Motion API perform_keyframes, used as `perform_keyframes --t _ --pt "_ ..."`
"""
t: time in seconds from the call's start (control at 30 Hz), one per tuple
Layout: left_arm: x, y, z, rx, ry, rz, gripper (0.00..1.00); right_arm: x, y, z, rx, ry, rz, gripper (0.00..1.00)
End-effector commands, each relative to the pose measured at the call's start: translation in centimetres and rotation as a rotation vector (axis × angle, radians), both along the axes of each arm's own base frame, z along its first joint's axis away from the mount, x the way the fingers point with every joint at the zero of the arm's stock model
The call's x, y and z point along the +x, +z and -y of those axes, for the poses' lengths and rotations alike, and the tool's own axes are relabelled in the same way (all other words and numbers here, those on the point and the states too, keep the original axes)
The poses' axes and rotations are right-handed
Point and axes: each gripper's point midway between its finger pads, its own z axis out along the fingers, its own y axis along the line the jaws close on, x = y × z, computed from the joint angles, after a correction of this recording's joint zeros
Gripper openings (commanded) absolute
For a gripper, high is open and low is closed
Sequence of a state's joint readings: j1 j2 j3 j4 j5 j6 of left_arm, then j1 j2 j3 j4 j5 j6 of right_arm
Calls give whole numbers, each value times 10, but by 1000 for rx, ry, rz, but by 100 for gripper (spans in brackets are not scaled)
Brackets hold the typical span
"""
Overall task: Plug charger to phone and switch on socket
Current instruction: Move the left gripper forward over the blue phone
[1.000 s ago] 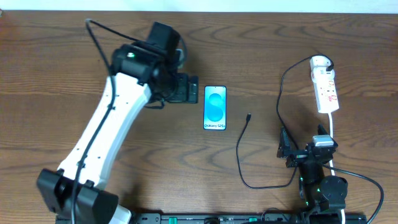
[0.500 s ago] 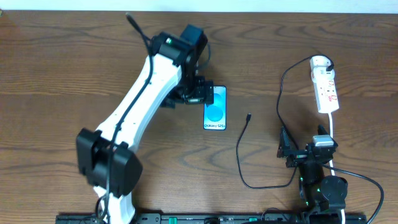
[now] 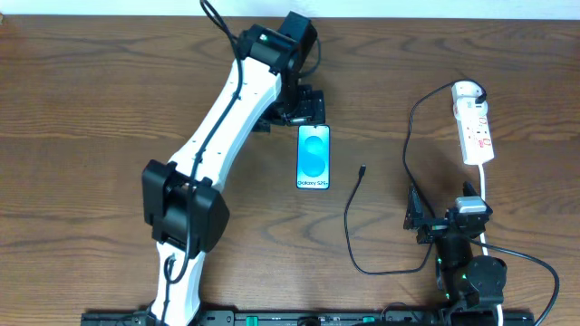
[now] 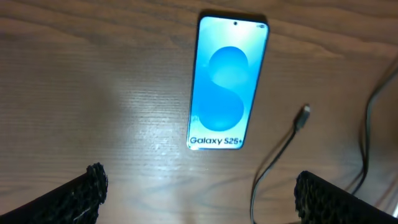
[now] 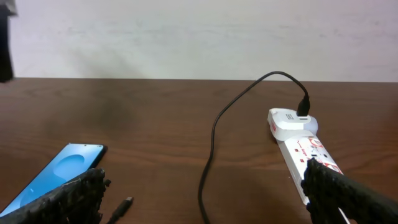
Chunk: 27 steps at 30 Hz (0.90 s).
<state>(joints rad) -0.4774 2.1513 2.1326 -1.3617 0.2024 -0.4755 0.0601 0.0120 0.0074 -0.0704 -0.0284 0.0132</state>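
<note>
Hovering my left hand [image 4: 199,182] by the top edge of the phone [image 3: 314,157], which lies screen-up mid-frame on the surface [image 3: 91,109]. Jaws wide, nothing held. Right hand [image 5: 203,179] at lower right, equally wide, empty. Charger [image 3: 350,222] tip lies loose just right of the phone, its other end in the socket [image 3: 475,131], upper right. Plugging in and switching on are both left to do, I judge. No containers in view.

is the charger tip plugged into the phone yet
Not plugged in: the charger tip lies loose on the table, beside the phone with a clear gap between them.
</note>
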Motion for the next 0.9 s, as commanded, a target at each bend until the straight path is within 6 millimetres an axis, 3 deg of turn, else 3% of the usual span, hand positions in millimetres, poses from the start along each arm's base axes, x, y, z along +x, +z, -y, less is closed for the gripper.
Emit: perform_keyframes --t 0.0,0.37,0.53,0.87 --pt "3 -15 2 31 28 -22 98 0 -1 2 -11 -9 0 99" --pt "5 -58 31 47 -28 -48 98 0 -1 2 -11 -9 0 99" --pt "5 -74 35 92 -47 -39 98 0 -1 2 -11 -9 0 99" --pt "9 -88 42 112 -66 2 98 0 -1 2 -11 -9 0 99"
